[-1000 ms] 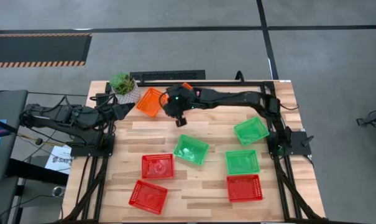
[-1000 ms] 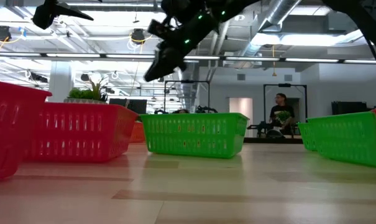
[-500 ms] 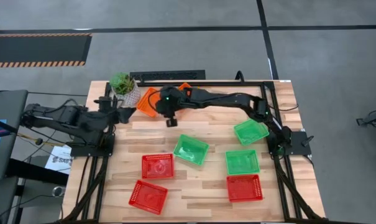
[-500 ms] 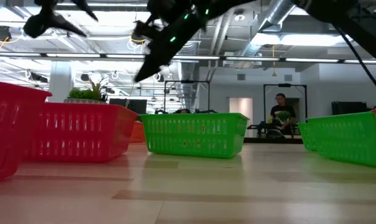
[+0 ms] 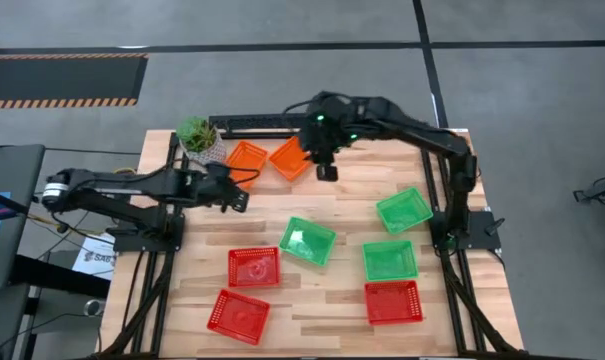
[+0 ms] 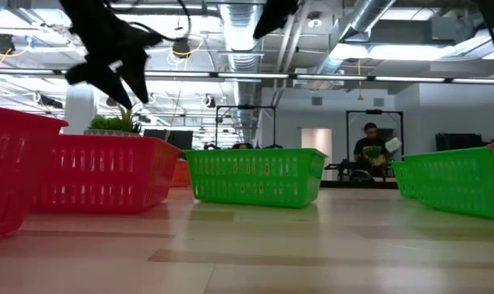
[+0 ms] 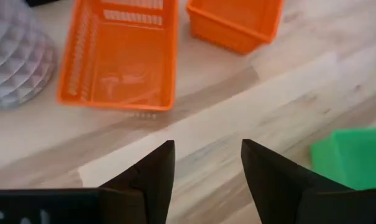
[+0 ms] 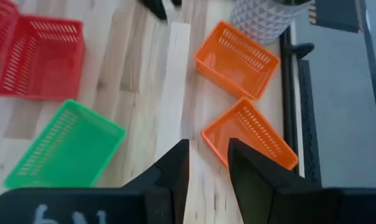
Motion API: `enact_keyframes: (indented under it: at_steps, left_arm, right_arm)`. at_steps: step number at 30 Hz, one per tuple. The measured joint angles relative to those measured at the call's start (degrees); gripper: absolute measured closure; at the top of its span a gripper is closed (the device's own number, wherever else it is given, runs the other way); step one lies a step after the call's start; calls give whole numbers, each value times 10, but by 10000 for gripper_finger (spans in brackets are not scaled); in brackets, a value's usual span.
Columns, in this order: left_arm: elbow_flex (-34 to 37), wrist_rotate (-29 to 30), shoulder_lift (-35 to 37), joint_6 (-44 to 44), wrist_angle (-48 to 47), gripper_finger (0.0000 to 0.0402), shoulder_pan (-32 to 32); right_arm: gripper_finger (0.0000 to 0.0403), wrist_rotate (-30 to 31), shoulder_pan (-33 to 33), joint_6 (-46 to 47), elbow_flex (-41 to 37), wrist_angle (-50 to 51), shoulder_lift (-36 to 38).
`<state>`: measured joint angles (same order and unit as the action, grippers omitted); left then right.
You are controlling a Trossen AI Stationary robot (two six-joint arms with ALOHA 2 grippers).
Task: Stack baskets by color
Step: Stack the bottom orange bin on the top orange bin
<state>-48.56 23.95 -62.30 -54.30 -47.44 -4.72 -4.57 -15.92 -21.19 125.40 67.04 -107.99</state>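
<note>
High view: two orange baskets show at the back edge, orange basket A (image 5: 245, 158) beside the plant (image 5: 199, 137), orange basket B (image 5: 291, 158) just right of it, apart, not nested. Can't see a third orange. Three green baskets (image 5: 307, 240) (image 5: 403, 210) (image 5: 389, 260) and three red baskets (image 5: 254, 267) (image 5: 239, 315) (image 5: 393, 301) all lie separate on the table (image 5: 332, 215). Judgement: no stack finished; nearly all stacking left.

Low view: a red and a green basket in the foreground, singles; arms overhead, nothing hanging from them.

Left wrist view: left gripper (image 7: 206, 165) part open, empty, above bare wood, near orange A.

Right wrist view: right gripper (image 8: 207, 162) has a narrow gap, carries nothing, hovers beside orange B.

Likely next: nest one orange into the other.
</note>
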Motion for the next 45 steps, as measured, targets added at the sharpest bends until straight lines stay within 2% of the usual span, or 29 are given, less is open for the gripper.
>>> enact_keyframes:
  at_steps: [5, 12, 19, 24, 29, 31, 35, 40, 45]
  left_arm:
    - [0, -64, -68, 135, 39, 220, -52]
    - [0, -72, -154, 234, 38, 201, -97]
    - [0, -114, -234, 250, 44, 197, -104]
    - [0, -265, -251, 225, 49, 197, -84]
    - [-1, -320, -250, 202, 102, 197, -31]
    - [-13, -316, -251, 187, 107, 200, -14]
    - [-69, -251, -240, 197, 66, 214, 7]
    - [-138, -100, -233, 226, -33, 222, -4]
    - [-137, -97, -237, 248, -71, 197, -61]
  right_arm:
    - [269, -1, -8, 7, 0, 22, 37]
    - [271, -1, -6, 27, 0, 56, 47]
    - [274, -1, -3, 32, -1, 90, 35]
    - [274, -1, 4, 29, -1, 89, 37]
    - [274, -1, 5, 27, -1, 89, 37]
    - [274, -1, 5, 23, -1, 89, 37]
    - [274, -1, 5, 12, -1, 88, 37]
    - [274, -1, 1, 13, -1, 93, 37]
    - [274, -1, 1, 16, -1, 93, 37]
